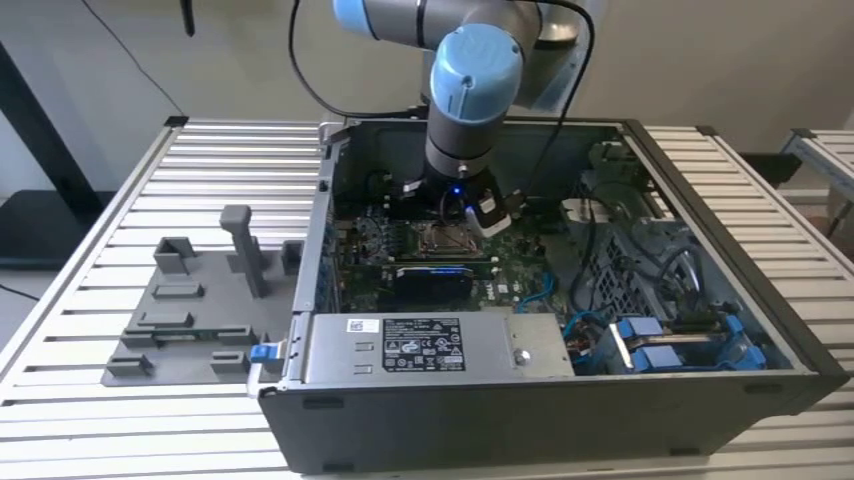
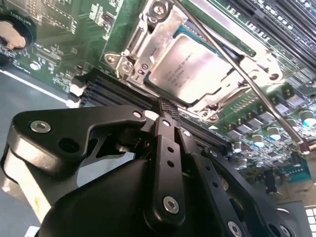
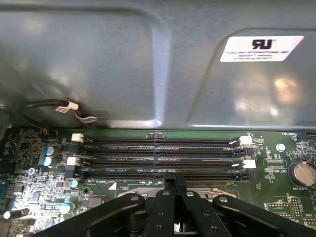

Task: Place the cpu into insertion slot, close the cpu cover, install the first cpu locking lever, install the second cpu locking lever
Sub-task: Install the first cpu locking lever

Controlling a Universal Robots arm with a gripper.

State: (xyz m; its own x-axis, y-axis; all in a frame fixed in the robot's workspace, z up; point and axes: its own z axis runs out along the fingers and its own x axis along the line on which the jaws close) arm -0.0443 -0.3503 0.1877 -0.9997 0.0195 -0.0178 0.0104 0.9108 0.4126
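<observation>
Gripper [image 2: 168, 105] shut, fingers pressed together w/ nothing btwn them. Tip sits just beside socket edge, over RAM slots [image 3: 158, 153] in first wrist view. Cpu [image 2: 190, 69] lies flat in socket on motherboard [image 2: 54, 34]. Cpu cover [image 2: 157, 37] is down over it, framing the metal top. Thin locking lever [image 2: 256, 91] runs diagonally past cover; prob. unlatched, hard to tell. Exterior view: arm [image 1: 467, 110] reaches down into computer case [image 1: 534, 425].

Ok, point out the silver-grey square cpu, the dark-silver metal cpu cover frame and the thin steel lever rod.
cpu [image 2: 190, 69], second wrist view, middle of its metal top.
cpu cover [image 2: 160, 39], second wrist view, frame's side strip.
lever rod [image 2: 256, 95], second wrist view, midway along it.
</observation>
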